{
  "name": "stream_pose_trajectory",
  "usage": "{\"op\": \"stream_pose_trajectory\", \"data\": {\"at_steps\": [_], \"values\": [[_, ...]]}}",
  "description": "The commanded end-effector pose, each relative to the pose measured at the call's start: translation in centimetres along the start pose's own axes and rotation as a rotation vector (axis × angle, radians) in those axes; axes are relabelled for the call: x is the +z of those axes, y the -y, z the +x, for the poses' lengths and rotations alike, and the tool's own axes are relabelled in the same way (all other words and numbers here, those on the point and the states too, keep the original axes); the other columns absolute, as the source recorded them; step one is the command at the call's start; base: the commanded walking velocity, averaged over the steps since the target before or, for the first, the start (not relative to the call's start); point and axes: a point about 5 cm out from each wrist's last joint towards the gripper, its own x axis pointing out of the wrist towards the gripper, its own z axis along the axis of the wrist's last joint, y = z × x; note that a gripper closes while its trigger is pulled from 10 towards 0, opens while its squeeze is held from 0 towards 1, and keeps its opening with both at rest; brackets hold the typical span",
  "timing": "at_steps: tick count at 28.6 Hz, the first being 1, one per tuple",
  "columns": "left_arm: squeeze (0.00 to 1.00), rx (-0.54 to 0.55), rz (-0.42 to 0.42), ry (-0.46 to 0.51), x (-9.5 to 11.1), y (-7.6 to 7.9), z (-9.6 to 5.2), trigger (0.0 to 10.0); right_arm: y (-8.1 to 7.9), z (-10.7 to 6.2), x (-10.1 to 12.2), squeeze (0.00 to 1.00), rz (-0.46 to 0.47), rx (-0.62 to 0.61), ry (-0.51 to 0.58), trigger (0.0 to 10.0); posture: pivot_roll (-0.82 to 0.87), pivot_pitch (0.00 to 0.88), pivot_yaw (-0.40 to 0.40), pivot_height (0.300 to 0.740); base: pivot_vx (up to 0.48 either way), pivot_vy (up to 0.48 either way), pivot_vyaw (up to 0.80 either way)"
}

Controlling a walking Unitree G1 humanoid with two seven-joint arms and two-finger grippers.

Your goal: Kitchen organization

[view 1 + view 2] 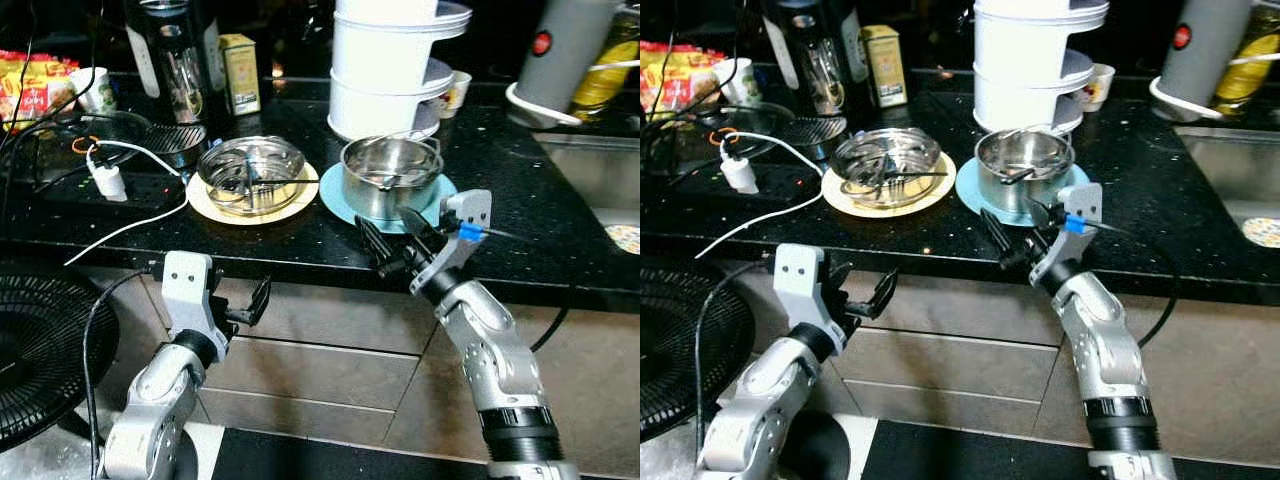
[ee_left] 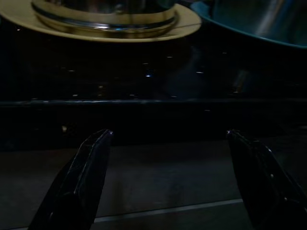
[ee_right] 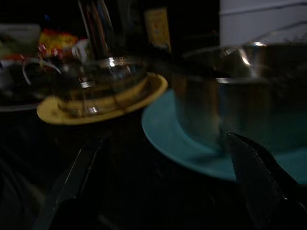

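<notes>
While my right gripper (image 1: 392,248) hovers at the counter's front edge, centre frame, its fingers are spread and hold nothing, aimed at the steel pot (image 1: 389,176) on the teal plate (image 1: 340,197), probably to grasp it. Left of centre, a steel bowl (image 1: 251,173) sits on a yellow plate (image 1: 212,206). My left gripper (image 1: 249,304), lower left, is also spread, below the counter.

No lettering can be read. The small yellow-green carton (image 1: 240,72) carries print too small to make out. The red and yellow snack packets (image 1: 32,88) show blurred markings only.
</notes>
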Motion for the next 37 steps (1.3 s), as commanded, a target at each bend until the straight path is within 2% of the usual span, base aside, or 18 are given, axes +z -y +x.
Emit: {"op": "stream_pose_trajectory", "data": {"at_steps": [1, 4, 6, 7, 9, 12, 14, 18, 19, 20, 21, 23, 24, 29, 30, 37], "values": [[0.00, -0.013, 0.003, -0.015, -0.1, 0.1, -0.1, 10.0, -0.7, -0.3, -0.8, 0.00, -0.064, 0.093, -0.074, 10.0, 0.00, 0.000, 0.007, 0.740, 0.000, 0.000, 0.00], [0.00, -0.017, 0.006, -0.015, -0.1, 0.1, -0.1, 10.0, -0.6, -0.8, -0.9, 0.00, -0.120, 0.155, -0.109, 10.0, 0.00, 0.000, 0.005, 0.740, 0.000, 0.000, 0.00], [0.00, -0.018, 0.008, -0.015, -0.1, 0.1, -0.1, 10.0, 0.5, -0.8, -0.1, 0.00, -0.133, 0.097, -0.071, 10.0, 0.00, 0.000, 0.002, 0.740, 0.000, 0.000, 0.00], [0.00, -0.018, 0.008, -0.015, -0.1, 0.1, -0.1, 10.0, 0.5, -0.8, -0.1, 0.00, -0.133, 0.097, -0.071, 10.0, 0.00, 0.000, 0.002, 0.740, 0.000, 0.000, 0.00], [0.00, -0.019, 0.010, -0.016, -0.2, 0.0, -0.1, 10.0, 1.6, -0.7, 1.5, 0.00, -0.179, 0.033, 0.004, 10.0, -0.01, 0.000, 0.004, 0.740, 0.000, 0.000, 0.00], [0.00, -0.024, 0.011, -0.017, -0.2, 0.1, -0.1, 10.0, 1.9, -0.5, 2.4, 0.00, -0.230, -0.001, 0.040, 10.0, -0.01, 0.000, 0.005, 0.740, 0.000, 0.000, 0.00], [0.00, -0.029, 0.012, -0.017, -0.2, 0.3, 0.1, 10.0, 1.6, 0.0, 3.3, 0.00, -0.303, -0.019, 0.073, 10.0, -0.01, 0.000, 0.005, 0.740, 0.000, 0.000, 0.00], [0.00, -0.034, 0.017, -0.016, -0.2, 0.4, 0.2, 10.0, 1.3, 0.2, 3.5, 0.00, -0.356, -0.011, 0.076, 10.0, 0.00, 0.000, 0.005, 0.740, 0.000, 0.000, 0.00], [0.00, -0.039, 0.023, -0.013, -0.1, 0.5, 0.4, 10.0, 0.6, 0.5, 3.6, 0.00, -0.431, 0.024, 0.083, 10.0, 0.00, 0.000, 0.006, 0.740, 0.000, 0.000, 0.00], [0.00, -0.039, 0.023, -0.013, -0.1, 0.5, 0.4, 10.0, 0.6, 0.5, 3.6, 0.00, -0.431, 0.024, 0.083, 10.0, 0.00, 0.000, 0.006, 0.740, 0.000, 0.000, 0.00], [0.00, -0.040, 0.026, -0.009, 0.0, 0.5, 0.5, 10.0, -0.2, 0.8, 3.6, 0.00, -0.499, 0.074, 0.084, 10.0, 0.00, 0.000, 0.006, 0.740, 0.000, 0.000, 0.00], [0.00, -0.040, 0.027, -0.009, 0.0, 0.5, 0.5, 10.0, -0.6, 0.9, 3.6, 0.00, -0.528, 0.096, 0.082, 10.0, 0.00, 0.000, 0.006, 0.740, 0.000, 0.000, 0.00], [0.00, -0.042, 0.029, -0.007, 0.1, 0.5, 0.6, 10.0, -1.4, 1.2, 3.4, 0.00, -0.597, 0.134, 0.085, 10.0, 0.00, 0.000, 0.009, 0.740, 0.000, 0.000, 0.00], [0.00, -0.043, 0.032, -0.006, 0.1, 0.5, 0.6, 10.0, -2.1, 1.7, 3.4, 0.00, -0.671, 0.152, 0.096, 10.0, 0.00, 0.000, 0.009, 0.740, 0.000, 0.000, 0.00], [0.00, -0.042, 0.031, -0.008, 0.1, 0.5, 0.5, 10.0, -2.4, 2.1, 3.5, 0.00, -0.716, 0.142, 0.105, 10.0, 0.00, 0.000, 0.010, 0.740, 0.000, 0.000, 0.00], [0.00, -0.031, 0.036, -0.008, 0.1, 0.3, 0.4, 10.0, -2.6, 2.7, 3.8, 0.00, -0.817, 0.144, 0.117, 10.0, 0.01, 0.000, 0.008, 0.740, 0.000, 0.000, 0.00]]}}
